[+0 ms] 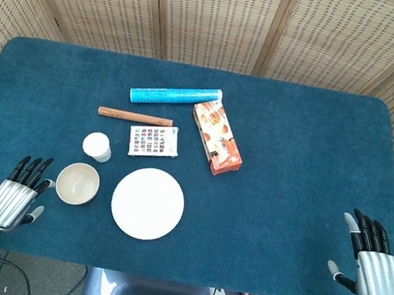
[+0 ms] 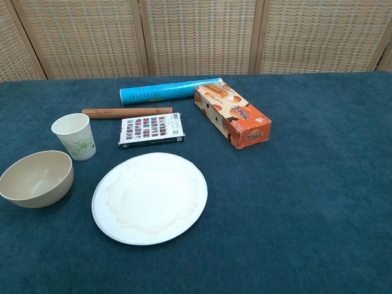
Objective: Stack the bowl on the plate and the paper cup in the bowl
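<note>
The bowl (image 1: 78,183) is sitting empty near the table's (image 1: 303,151) front-left edge, just left of the plate (image 1: 147,203), with the paper cup (image 1: 96,146) standing just behind it. The left hand (image 1: 14,200) is hovering beside the bowl, fingers released; the right hand (image 1: 373,264) is hanging over the front-right corner, likewise spread and empty.

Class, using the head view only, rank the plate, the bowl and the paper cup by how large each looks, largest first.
1. plate, clearly the widest.
2. bowl, much narrower than the plate.
3. paper cup, smallest; its rim looks narrower than the bowl's rim.
</note>
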